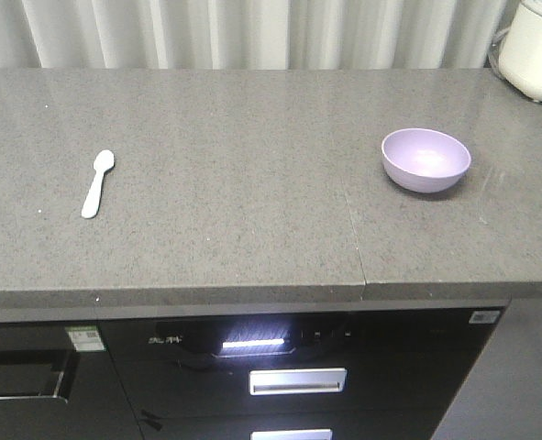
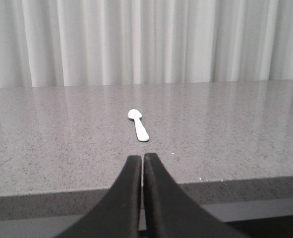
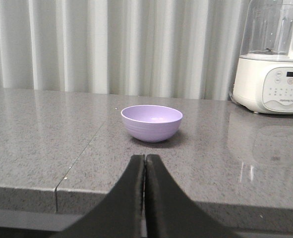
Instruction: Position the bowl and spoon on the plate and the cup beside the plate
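The room is bright, with soft, even light. The grey counter point(image 2: 62, 148) is shiny and shows pale streaks from the white curtain point(image 2: 136, 39). The bowl point(image 3: 151, 122) has a small dark shadow under it. A white glare blurs part of the black cabinet point(image 1: 390, 367).

Entry: I log two items on the grey speckled countertop point(image 1: 225, 202).

Item 1 is a small pale mint-green plastic spoon point(image 1: 97, 183) point(image 2: 138, 124). It lies flat on the left part of the countertop. The oval scoop points toward the far edge and the short thick handle toward the near edge, with the long axis tilted slightly off straight. I cannot tell whether the scoop faces up or down.

Item 2 is a round, smooth lavender-purple plastic bowl point(image 1: 426, 159) point(image 3: 151, 122). It stands upright on its base on the right part of the countertop, opening up, plain inside and empty.

The bowl and spoon are well apart, and the bowl sits a little farther back than the spoon.
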